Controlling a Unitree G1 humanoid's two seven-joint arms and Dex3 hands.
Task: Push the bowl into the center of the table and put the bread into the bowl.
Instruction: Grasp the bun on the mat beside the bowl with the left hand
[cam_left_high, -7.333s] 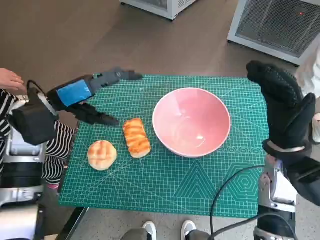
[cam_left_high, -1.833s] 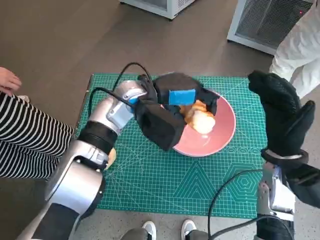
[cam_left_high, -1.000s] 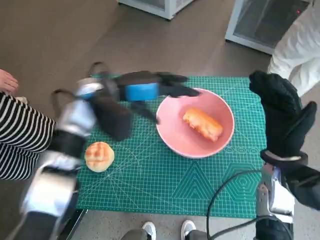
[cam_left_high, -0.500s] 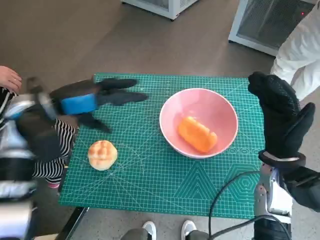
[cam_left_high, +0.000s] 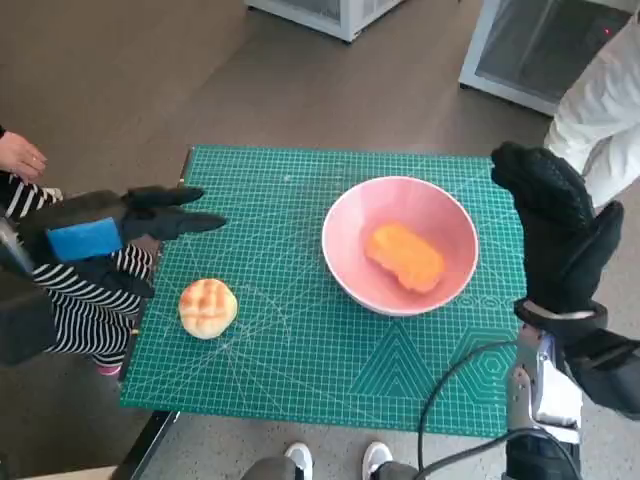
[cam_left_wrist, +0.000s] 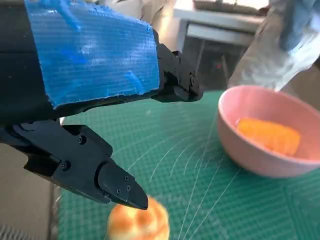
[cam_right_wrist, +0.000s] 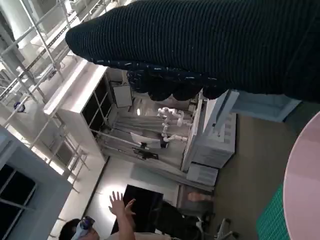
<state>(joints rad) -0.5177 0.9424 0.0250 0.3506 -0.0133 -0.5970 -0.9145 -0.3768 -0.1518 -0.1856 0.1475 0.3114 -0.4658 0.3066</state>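
Inside the pink bowl lies the long bread, which 7.3 s ago lay left of it beside the round bun. Left hand, then near the loaf, now hovers released at the mat's left edge. The left wrist view shows its fingers spread above the bun. Right hand stays raised, grasping nothing, right of the bowl.
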